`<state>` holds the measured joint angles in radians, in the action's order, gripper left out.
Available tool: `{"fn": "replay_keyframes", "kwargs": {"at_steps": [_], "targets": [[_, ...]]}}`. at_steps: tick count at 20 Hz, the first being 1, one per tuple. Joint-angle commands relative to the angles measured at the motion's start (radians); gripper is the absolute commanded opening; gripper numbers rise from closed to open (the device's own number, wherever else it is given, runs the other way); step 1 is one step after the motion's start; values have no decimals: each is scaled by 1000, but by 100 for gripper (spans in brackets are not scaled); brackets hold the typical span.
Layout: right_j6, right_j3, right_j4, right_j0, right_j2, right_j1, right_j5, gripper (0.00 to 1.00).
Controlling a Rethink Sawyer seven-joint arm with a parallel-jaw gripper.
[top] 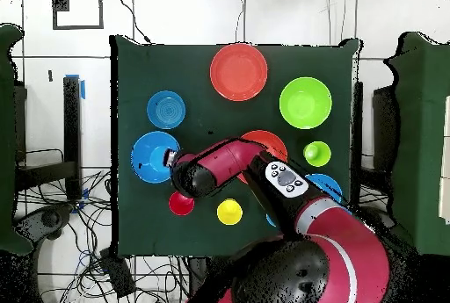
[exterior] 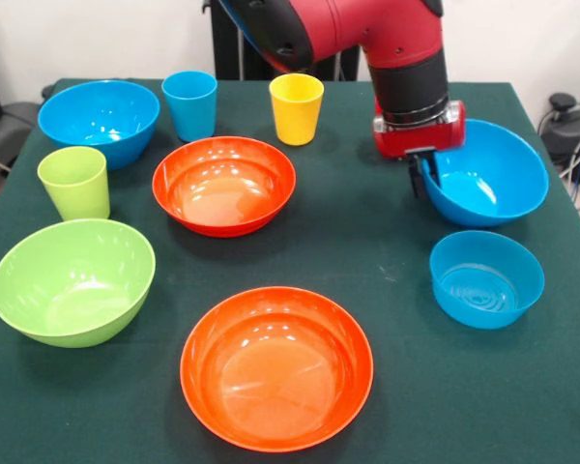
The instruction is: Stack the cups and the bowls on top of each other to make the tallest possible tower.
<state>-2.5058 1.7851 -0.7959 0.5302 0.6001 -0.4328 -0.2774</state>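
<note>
Looking across the dark green table (exterior: pixel 367 242), we find no tower: every piece sits apart, glossy plastic, mouth up. The gripper (exterior: pixel 423 172) is down at the rim of a deep blue bowl (exterior: pixel 488 174); a dark finger (exterior: pixel 418 176) sits against the bowl's rim, and the bowl leans, its mouth tipped toward the camera. We take the jaws as clamped on that rim, though only the outer finger shows clearly.

Just in front of it sits the smaller blue bowl (exterior: pixel 486 277), straighter-sided, upright. Two wide orange bowls: one mid-table (exterior: pixel 224 185), one at the near edge (exterior: pixel 276 367). The lime green bowl (exterior: pixel 72 281) sits level at the front view's left side, with the green cup (exterior: pixel 74 182) behind it. Along the far side we note another blue bowl (exterior: pixel 99 121), a blue cup (exterior: pixel 189 104) and a yellow cup (exterior: pixel 296 108), all standing wide end up. From overhead a red cup (top: pixel 181 203) shows beside the arm.

Around the table, a white tiled floor (top: pixel 176 14) and loose cables (top: pixel 83 247).
</note>
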Motion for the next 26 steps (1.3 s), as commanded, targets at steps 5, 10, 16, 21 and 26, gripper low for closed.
{"fn": "replay_keyframes", "kwargs": {"at_steps": [5, 10, 16, 21, 26], "targets": [[123, -156, -44, -9, -109, -77, -136, 0], [180, -175, -26, 13, -84, -82, -184, 0], [214, -199, -45, 27, -73, -70, -213, 0], [224, -208, -73, 29, -75, -57, -210, 0], [223, -210, -95, 28, -84, -49, -193, 0]]}}
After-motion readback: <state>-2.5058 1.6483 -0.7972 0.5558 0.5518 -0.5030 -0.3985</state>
